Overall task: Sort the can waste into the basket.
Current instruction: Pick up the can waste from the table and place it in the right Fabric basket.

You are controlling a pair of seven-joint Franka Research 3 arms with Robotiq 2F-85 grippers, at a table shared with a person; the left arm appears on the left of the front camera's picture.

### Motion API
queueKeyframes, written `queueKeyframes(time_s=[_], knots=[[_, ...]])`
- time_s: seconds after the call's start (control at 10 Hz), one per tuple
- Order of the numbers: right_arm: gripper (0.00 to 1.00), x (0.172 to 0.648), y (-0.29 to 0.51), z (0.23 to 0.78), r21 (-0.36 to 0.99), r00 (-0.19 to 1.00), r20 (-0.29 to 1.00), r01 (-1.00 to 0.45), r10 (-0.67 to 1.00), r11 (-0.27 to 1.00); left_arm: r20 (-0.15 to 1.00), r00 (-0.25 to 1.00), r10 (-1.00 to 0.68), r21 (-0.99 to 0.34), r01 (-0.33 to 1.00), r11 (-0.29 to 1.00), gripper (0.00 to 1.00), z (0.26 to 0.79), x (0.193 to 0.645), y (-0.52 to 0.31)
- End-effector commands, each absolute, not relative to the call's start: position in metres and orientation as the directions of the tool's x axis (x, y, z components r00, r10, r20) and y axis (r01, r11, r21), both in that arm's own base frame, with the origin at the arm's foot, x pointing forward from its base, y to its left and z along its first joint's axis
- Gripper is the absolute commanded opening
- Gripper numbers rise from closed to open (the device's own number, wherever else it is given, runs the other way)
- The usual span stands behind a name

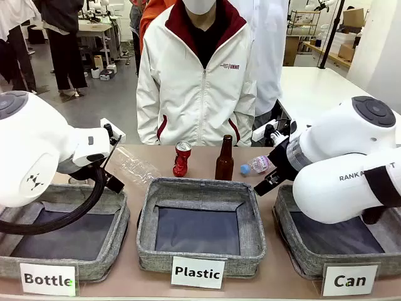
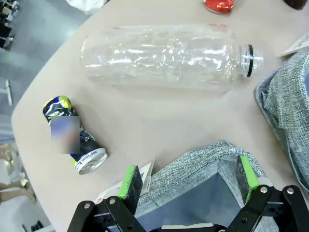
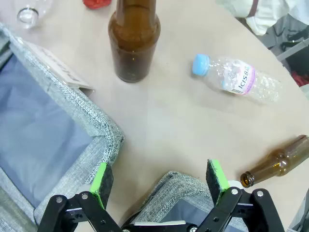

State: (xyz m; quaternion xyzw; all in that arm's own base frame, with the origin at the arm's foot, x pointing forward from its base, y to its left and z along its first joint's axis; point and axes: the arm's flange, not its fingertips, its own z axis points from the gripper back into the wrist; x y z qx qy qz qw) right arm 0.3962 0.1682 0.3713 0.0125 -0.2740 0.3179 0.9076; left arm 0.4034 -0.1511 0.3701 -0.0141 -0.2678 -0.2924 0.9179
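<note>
A dented shiny red can (image 1: 182, 158) stands at the far side of the table, behind the middle basket; its edge shows in the left wrist view (image 2: 219, 5). A dark can (image 2: 72, 137) with silver and blue print lies on its side near the table's left edge. My left gripper (image 2: 188, 180) is open over a corner of the "Bottle" basket (image 2: 212, 159), apart from the dark can. The "Can" basket (image 1: 299, 251) sits at the front right. My right gripper (image 3: 159, 180) is open above its corner (image 3: 176, 186), holding nothing.
A large clear plastic bottle (image 2: 164, 58) lies near the left arm. A brown glass bottle (image 3: 134, 43) stands upright, a small plastic bottle (image 3: 236, 77) lies beside it, and another brown bottle (image 3: 280, 164) lies at the right. The "Plastic" basket (image 1: 200, 188) sits in the middle. A person stands behind the table.
</note>
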Motion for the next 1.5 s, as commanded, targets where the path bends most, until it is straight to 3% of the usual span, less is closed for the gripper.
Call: queueKeyframes(time_s=[0.0,1.4], knots=[[1.0,0.3962,0.1682,0.3713,-0.152,0.648,0.505,-0.584,0.57,0.798,0.5,0.685,-0.529,0.131,0.544,0.829,1.0,0.3702,0.4033,-0.1511],[1.0,0.3962,0.1682,0.3713,-0.152,0.648,0.505,-0.584,0.57,0.798,0.5,0.685,-0.529,0.131,0.544,0.829,1.0,0.3702,0.4033,-0.1511]])
